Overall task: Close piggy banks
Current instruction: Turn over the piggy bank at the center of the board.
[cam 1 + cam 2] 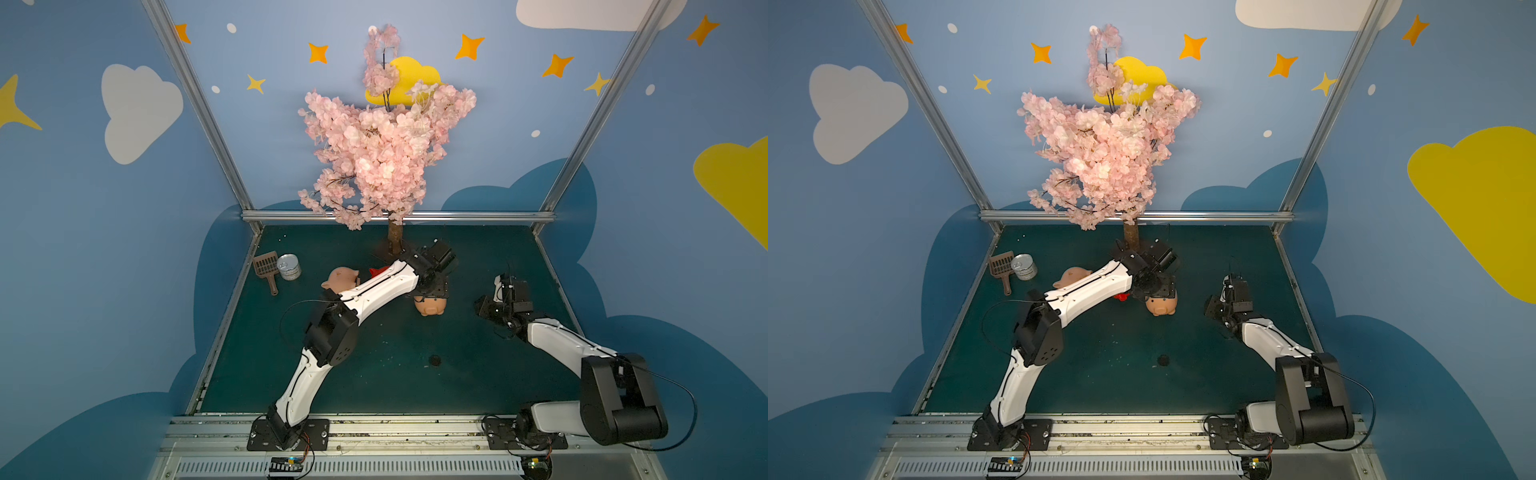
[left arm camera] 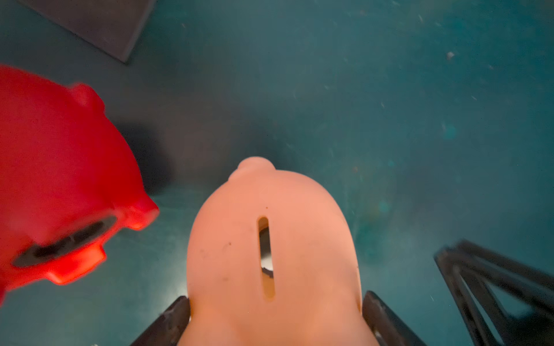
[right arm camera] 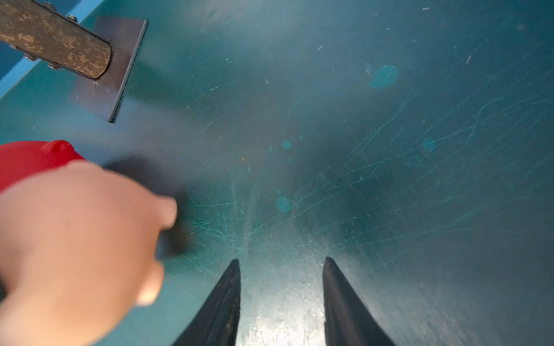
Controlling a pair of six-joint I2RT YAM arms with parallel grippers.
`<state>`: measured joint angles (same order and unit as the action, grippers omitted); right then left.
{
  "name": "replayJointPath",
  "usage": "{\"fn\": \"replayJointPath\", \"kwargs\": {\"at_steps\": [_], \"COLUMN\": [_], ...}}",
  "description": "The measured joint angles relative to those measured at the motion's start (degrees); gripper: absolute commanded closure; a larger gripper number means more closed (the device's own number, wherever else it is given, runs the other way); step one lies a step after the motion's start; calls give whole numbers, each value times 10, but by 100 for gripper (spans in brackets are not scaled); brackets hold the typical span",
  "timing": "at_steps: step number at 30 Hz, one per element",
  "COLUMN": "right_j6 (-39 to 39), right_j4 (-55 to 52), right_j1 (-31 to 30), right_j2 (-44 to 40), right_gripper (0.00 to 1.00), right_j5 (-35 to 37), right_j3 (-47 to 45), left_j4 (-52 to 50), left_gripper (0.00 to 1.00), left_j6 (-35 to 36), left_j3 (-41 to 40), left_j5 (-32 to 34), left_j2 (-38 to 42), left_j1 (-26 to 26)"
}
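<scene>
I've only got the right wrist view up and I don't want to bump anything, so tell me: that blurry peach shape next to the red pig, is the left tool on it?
Observer: Yes. In the left wrist view the left tool clasps both flanks of that peach pig, coin slot facing up.
Operator: Any pig I can't see?
Observer: In a top view a second peach pig sits partly behind the left arm, near the silver can.
Operator: Anything loose lying around?
Observer: A small black round piece lies alone on the table, toward the near edge; too small to identify.
</scene>
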<state>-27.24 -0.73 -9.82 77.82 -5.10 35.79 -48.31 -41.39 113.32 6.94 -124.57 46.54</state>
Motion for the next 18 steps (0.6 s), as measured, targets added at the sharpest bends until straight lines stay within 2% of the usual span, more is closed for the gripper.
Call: {"fn": "replayJointPath", "kwargs": {"at_steps": [8, 18], "right_j6": [-2, -8], "right_j4": [0, 0], "right_j1": [0, 0], "right_j2": [0, 0], "right_gripper": [55, 56], "right_j5": [-6, -19], "right_j3": [0, 0], "left_j4": [103, 195], "left_gripper": [25, 25], "left_j6": [-16, -51], "left_j3": [-189, -392], "left_j5": [-121, -232], "left_j2": [113, 242], "left_j1": [-24, -76]}}
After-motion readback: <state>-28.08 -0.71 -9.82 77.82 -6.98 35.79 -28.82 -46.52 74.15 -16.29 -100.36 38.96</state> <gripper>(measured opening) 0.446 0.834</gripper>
